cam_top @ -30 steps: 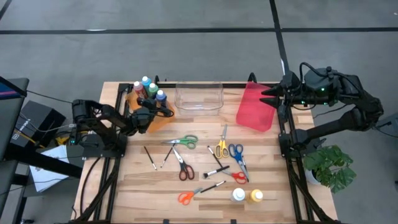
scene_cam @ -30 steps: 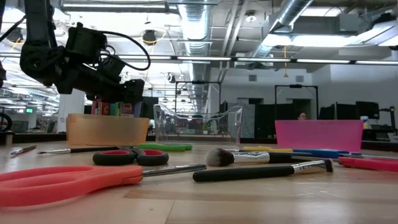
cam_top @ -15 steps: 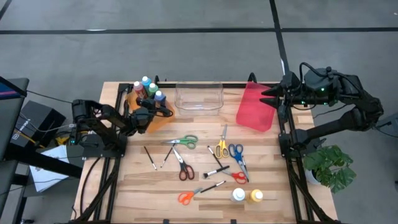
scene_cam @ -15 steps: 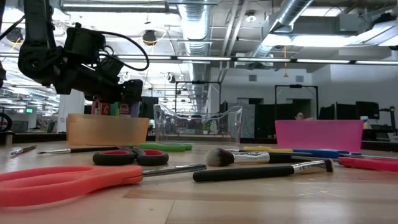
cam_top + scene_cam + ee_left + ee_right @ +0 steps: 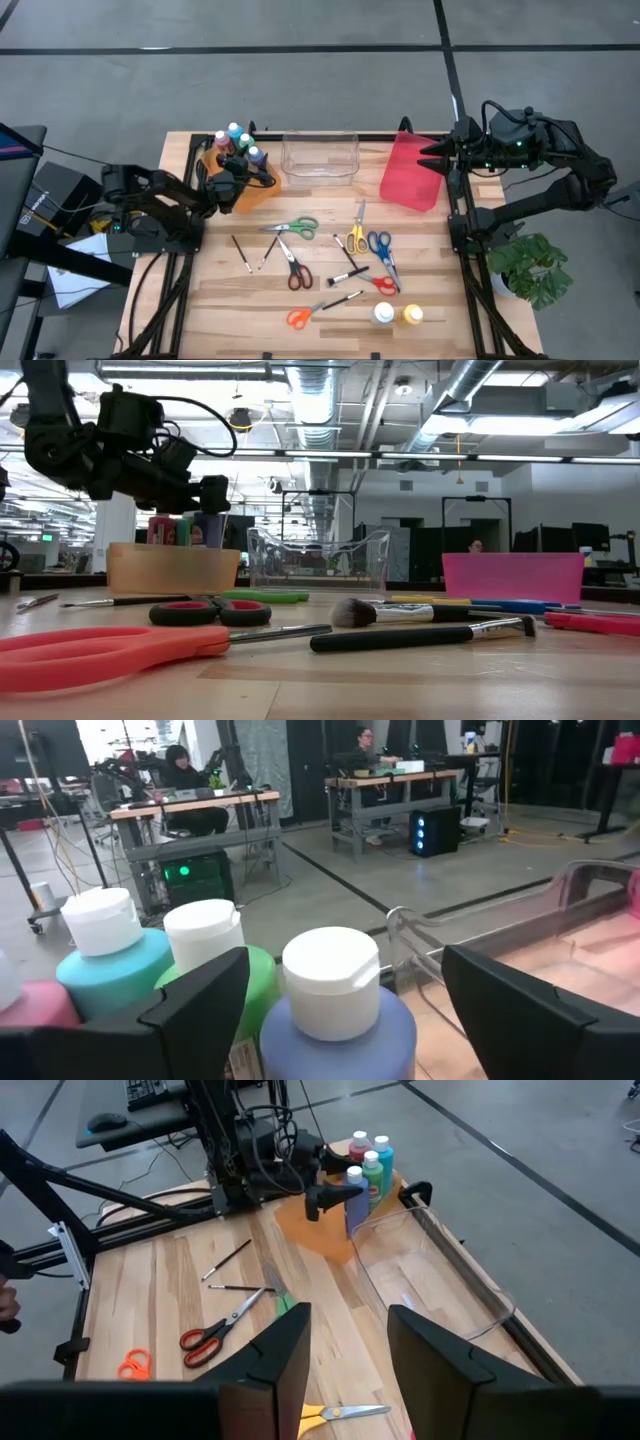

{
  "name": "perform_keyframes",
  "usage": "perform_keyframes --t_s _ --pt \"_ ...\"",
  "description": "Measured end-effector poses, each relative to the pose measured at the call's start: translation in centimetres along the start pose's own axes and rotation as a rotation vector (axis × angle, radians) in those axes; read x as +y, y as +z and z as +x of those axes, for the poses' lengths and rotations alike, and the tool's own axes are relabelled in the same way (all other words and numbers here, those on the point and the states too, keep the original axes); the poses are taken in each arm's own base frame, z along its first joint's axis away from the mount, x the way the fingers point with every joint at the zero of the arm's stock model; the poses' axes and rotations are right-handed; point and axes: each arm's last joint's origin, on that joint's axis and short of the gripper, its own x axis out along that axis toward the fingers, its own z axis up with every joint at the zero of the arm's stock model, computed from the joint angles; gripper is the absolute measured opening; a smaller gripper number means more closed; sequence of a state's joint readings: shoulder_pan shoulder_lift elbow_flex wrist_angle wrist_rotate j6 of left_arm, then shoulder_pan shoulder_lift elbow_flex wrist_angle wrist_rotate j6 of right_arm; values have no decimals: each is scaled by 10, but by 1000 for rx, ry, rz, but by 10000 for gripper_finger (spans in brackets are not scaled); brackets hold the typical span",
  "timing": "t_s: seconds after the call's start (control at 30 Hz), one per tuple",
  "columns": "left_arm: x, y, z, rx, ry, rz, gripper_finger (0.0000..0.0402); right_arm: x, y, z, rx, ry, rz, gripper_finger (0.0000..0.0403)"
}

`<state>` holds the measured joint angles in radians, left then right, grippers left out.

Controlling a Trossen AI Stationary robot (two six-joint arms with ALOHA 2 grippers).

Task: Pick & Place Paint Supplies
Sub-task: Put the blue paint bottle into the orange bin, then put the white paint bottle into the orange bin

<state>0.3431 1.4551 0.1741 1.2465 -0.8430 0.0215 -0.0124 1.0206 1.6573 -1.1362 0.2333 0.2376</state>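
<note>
Several paint bottles stand upright in the orange bin [image 5: 256, 193]: pink, teal, green and a blue bottle [image 5: 335, 1020] with a white cap. My left gripper [image 5: 345, 960] points level over the bin's right end [image 5: 260, 174], open, one finger on each side of the blue bottle's top, touching nothing that I can see. My right gripper [image 5: 350, 1330] hangs high over the table's far right corner [image 5: 432, 155], open with nothing between its fingers. Scissors, brushes, a white bottle [image 5: 382, 314] and a yellow bottle [image 5: 411, 316] lie on the table.
A clear bin [image 5: 320, 157] stands at the far middle and a red bin [image 5: 412, 172] to its right. Green scissors [image 5: 295, 226], yellow scissors [image 5: 356, 236], blue scissors [image 5: 380, 246], orange scissors [image 5: 299, 317] and dark brushes [image 5: 242, 254] are scattered mid-table.
My left gripper has risen a little over the orange bin, and its arm has drawn back slightly toward the table's left edge. The blue bottle now shows below the fingers in the low view, standing in the bin with the others.
</note>
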Motion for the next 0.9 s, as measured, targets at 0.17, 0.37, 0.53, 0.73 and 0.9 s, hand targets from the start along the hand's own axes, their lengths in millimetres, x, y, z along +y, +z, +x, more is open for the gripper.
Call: perform_keyframes --t_s 0.17,0.37,0.53,0.73,0.9 --pt "1 11 -8 -1 -27 6 341 0 0 0 0 0 -3 134" --pt "4 41 -24 -117 -89 -74 342 1 0 0 5 20 -9 134" --pt "-4 74 -45 -240 -337 -226 342 1 -1 0 16 49 -34 134" --pt "-47 111 -66 -228 -719 -182 339 1 -1 -1 16 51 -66 134" --pt "-93 129 -84 -155 -974 -129 332 2 -1 -1 19 74 -120 134"
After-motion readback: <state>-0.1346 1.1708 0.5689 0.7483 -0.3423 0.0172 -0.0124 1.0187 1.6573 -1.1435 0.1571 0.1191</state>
